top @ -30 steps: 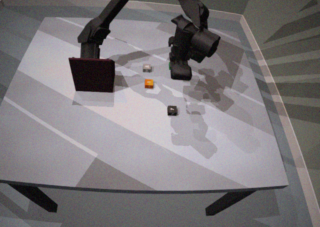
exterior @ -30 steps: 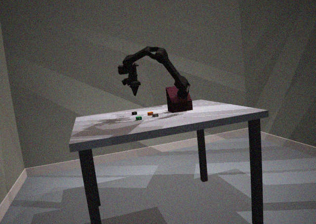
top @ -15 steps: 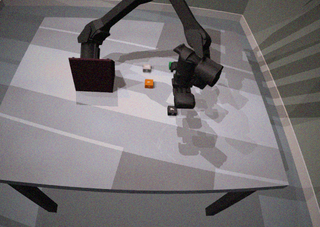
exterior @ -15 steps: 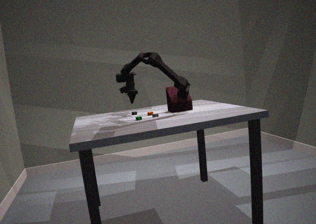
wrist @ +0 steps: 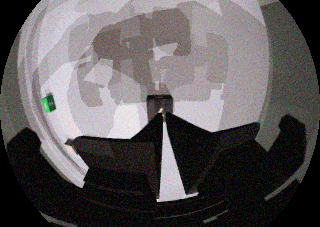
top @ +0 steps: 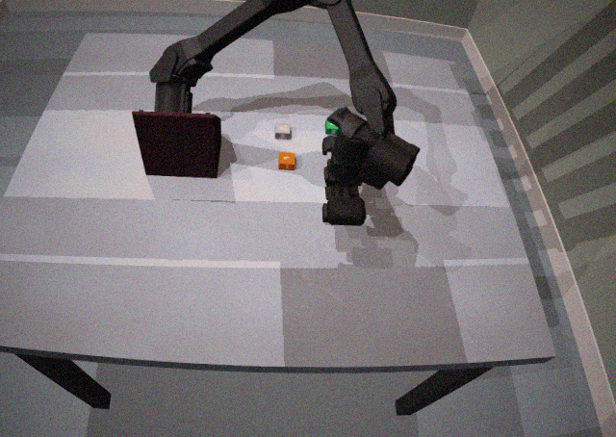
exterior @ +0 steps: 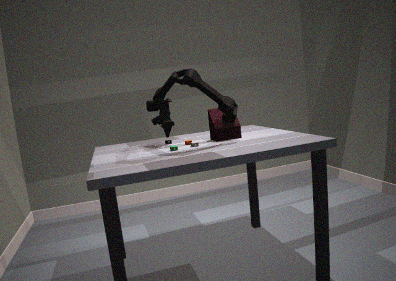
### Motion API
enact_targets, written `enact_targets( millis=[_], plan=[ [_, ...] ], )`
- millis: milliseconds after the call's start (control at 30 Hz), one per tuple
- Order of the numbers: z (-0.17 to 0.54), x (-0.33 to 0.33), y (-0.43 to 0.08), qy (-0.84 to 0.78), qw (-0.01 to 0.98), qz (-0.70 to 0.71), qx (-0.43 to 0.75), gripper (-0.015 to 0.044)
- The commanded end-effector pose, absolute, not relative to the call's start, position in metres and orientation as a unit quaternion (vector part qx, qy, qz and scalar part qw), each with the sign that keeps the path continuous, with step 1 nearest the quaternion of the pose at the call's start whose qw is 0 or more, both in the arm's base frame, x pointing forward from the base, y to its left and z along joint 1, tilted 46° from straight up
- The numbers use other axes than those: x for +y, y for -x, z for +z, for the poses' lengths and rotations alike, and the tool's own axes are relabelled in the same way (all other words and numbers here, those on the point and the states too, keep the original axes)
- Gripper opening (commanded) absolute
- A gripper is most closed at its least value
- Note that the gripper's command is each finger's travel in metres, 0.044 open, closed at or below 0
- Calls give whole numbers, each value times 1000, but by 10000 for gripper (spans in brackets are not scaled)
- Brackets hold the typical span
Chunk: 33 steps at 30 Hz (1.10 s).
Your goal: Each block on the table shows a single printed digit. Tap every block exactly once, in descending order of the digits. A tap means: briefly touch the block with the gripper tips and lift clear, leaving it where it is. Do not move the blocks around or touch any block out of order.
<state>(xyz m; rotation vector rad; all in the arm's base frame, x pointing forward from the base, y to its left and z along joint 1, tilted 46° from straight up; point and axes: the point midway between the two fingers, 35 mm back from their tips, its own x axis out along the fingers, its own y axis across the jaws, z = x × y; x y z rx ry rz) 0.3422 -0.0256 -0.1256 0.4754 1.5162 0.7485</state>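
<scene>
My gripper (exterior: 167, 136) (wrist: 163, 117) is shut and empty, pointing down with its tips just above the black block (exterior: 168, 142) (wrist: 159, 103). A small gap shows between tips and block in the exterior view. The tips cover most of the block's digit in the wrist view; the arm hides the block in the top view. The green block (top: 330, 127) (exterior: 173, 148) (wrist: 49, 103) is partly behind the arm in the top view. The orange block (top: 286, 161) (exterior: 188, 142) and white block (top: 283, 131) (exterior: 194, 144) sit nearer the base. Their digits are too blurred to read.
The dark red box (top: 179, 146) (exterior: 223, 127) stands beside the arm's base on the table (top: 139, 303) (exterior: 275, 140). The arm arches high over the blocks from the base, and its shadows fall across the table.
</scene>
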Motion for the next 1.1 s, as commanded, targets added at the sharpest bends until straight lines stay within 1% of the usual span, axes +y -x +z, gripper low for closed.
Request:
enact_targets(
  millis=[0, 500, 600, 800, 967, 1067],
  plan=[
    [-132, -18, -339, -212, 635, 329, 666, 20],
    [-140, -10, -337, -212, 635, 329, 666, 20],
    [-121, -29, -340, -211, 635, 328, 666, 20],
    [-117, -33, -341, -212, 635, 328, 667, 20],
    [-70, -82, -349, -211, 635, 327, 667, 20],
    [-62, -89, -349, -211, 635, 327, 667, 20]
  ],
)
